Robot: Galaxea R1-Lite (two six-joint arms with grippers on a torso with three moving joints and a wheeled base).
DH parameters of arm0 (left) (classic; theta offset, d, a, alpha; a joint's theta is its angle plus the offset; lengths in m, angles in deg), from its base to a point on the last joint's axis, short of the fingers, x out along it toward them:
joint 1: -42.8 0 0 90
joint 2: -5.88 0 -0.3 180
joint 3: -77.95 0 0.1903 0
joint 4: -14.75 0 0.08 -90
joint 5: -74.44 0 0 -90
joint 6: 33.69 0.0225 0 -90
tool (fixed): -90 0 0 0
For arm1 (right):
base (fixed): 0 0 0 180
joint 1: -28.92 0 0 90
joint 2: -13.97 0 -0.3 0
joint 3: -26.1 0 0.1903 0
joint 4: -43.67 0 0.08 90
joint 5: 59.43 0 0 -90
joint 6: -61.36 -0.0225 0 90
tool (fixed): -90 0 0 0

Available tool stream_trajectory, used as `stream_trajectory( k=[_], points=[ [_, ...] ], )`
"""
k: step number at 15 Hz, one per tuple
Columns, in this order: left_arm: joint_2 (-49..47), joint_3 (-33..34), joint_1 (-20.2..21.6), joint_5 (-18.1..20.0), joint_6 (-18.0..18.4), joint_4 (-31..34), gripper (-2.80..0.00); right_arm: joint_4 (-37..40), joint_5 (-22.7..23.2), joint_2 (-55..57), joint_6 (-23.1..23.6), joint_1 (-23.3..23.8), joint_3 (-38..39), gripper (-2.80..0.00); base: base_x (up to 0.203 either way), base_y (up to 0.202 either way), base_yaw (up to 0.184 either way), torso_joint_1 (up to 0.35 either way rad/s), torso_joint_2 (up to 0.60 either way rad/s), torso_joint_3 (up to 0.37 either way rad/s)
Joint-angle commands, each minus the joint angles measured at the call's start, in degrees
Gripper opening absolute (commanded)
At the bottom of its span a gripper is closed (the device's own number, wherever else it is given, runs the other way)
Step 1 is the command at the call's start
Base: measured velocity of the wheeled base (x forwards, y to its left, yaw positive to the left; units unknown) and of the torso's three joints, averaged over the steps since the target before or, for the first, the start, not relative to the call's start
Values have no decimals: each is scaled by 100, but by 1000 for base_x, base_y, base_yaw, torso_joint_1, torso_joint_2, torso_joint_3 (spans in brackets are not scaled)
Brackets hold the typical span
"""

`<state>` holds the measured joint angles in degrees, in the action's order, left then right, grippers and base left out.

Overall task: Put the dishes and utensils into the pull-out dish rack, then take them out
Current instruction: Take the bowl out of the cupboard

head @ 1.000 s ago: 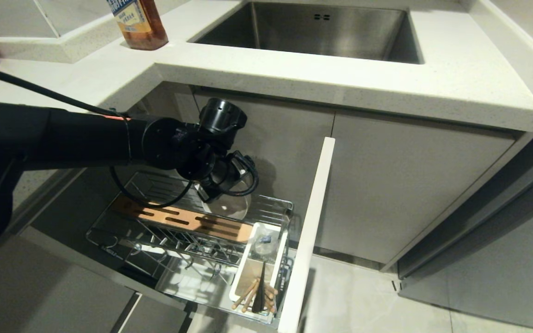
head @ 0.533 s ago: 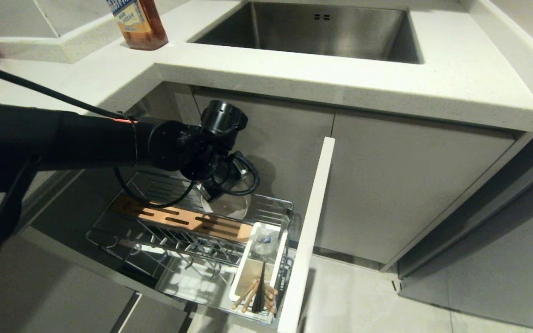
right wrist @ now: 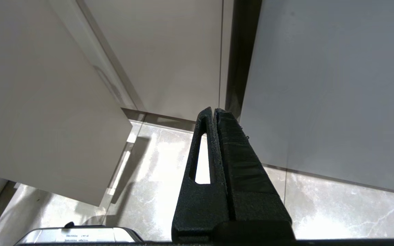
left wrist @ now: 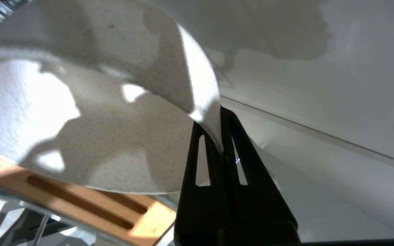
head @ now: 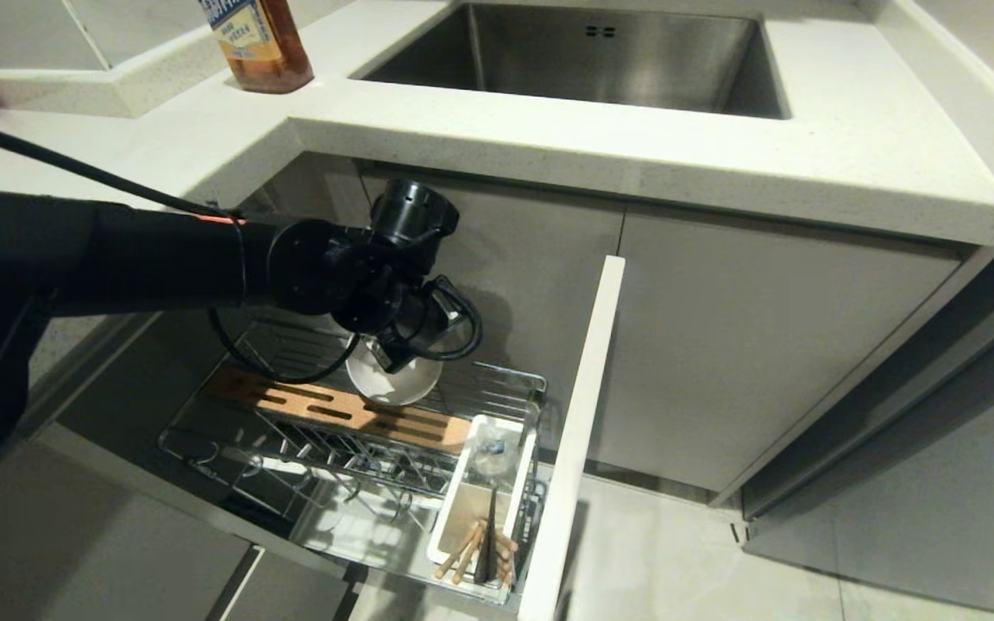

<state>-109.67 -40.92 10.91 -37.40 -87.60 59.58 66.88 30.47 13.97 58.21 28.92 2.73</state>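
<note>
Clamped on the rim of the cream-white bowl (left wrist: pixel 97 136), the left gripper (left wrist: pixel 221 147) has its 2 fingers pinching the thin edge between them, over the far part of the pull-out dish rack (head: pixel 204 453). Going near to far in the head view: at the near right corner of the rack, beside the tall pale cabinet front (head: pixel 579 414), the white utensil holder (head: pixel 454 509) holds the wooden chopsticks (head: pixel 465 552) and a dark upright piece I cannot identify. Past the rows of wire prongs runs the slotted wood-coloured strip (head: pixel 333 412). Just beyond it the bowl hangs tilted under the left arm, and whether it touches the wires cannot be told. Farther off are the countertop (head: pixel 549 147), the sink (head: pixel 600 56) and an amber bottle (head: pixel 257 43). No blue plate shows. The right gripper (right wrist: pixel 215 114), fingers pressed together and empty, is parked low over the floor tiles. The step looks like unloading, with the bowl gripped for removal. Next it calls for a straight lift clear of the wires, then a carry up toward the countertop, keeping the rim grip from slipping.
</note>
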Motion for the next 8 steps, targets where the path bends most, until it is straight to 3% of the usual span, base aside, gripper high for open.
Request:
stream_trajectory(
  k=[1, 8],
  points=[
    [193, -8, -36, -13, -26, 8, -280, -2, 1, 0, -1, 0, 0, -280, 0, 0, 0, 0, 0, 0],
    [1560, -21, -468, -244, 253, 198, -280, -2, 1, 0, -1, 0, 0, -280, 0, 0, 0, 0, 0, 0]
  ],
)
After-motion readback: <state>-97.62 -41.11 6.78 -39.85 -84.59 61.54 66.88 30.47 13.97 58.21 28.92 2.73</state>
